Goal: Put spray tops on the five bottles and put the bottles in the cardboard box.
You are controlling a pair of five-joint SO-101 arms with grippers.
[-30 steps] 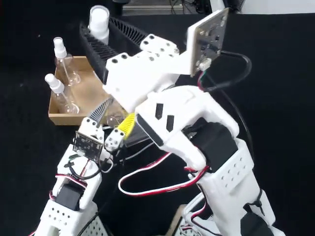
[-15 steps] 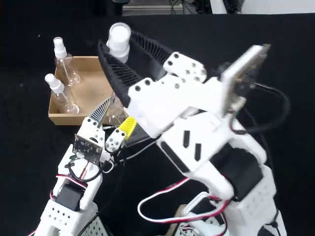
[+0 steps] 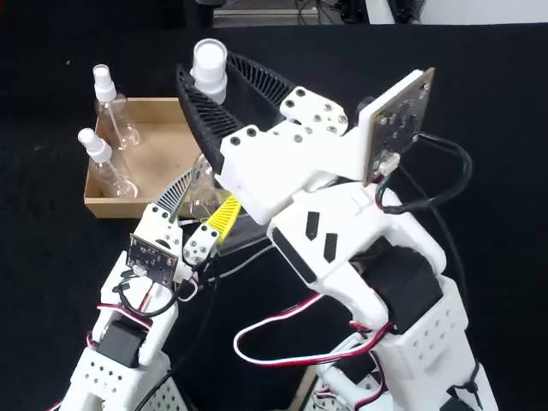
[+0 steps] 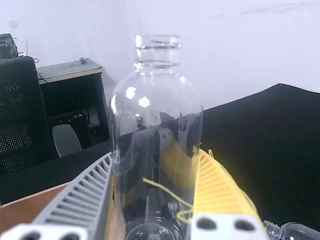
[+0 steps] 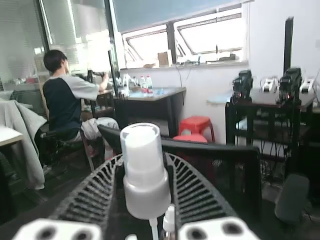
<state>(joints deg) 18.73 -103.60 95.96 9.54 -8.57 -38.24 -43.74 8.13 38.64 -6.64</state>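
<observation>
The left jaws, one grey and one yellow, are closed around the belly of a clear bottle (image 4: 156, 125). They hold it upright with its open neck bare, at the corner of the cardboard box (image 3: 158, 154) nearest the arms. The right jaws, black and ribbed, pinch a white spray top (image 5: 144, 172) upright with its tube hanging down, raised well above the box near that same corner. Both long axes run vertical, but I'd judge the top sits high and off-line. The right arm, reared up and bent forward, would have to lower it. Two capped bottles (image 3: 107, 163) stand along the box's opposite side.
</observation>
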